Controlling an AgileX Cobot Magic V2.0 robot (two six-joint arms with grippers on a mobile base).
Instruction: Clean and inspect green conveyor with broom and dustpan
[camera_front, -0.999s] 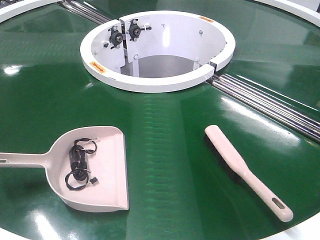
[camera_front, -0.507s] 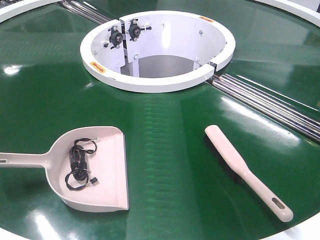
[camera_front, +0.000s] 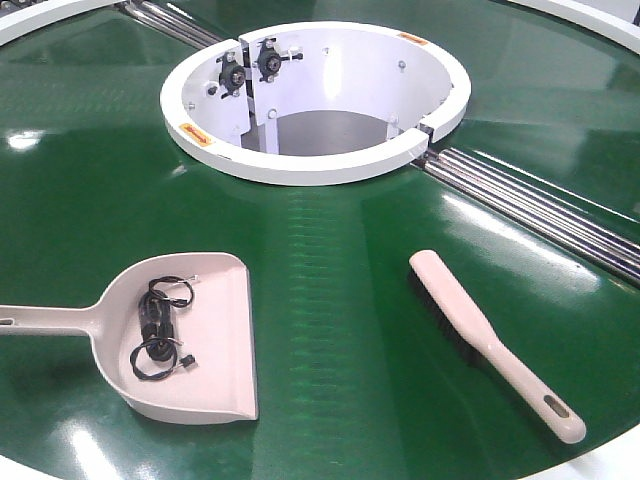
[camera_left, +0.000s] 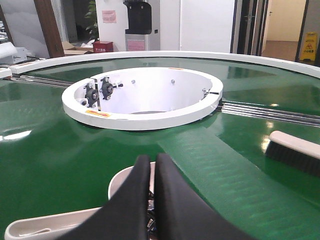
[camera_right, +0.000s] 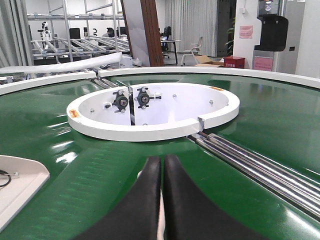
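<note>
One broom (camera_front: 495, 344), one dustpan (camera_front: 190, 340) on green conveyor (camera_front: 330, 300); both tools (camera_left: 150, 167) (camera_right: 161, 167) together, empty.

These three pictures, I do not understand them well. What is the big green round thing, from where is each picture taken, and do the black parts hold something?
The green conveyor is a round belt turning around a white ring hub, with silver roller strips. The front view looks down at it from the robot's body. On it lie the dustpan, with black tangled wires inside, and the broom, apart from each other. The other two pictures come from cameras on the robot's wrists. The black shapes at the bottom are the left gripper and the right gripper. Both have their fingers closed together and hold nothing.
</note>
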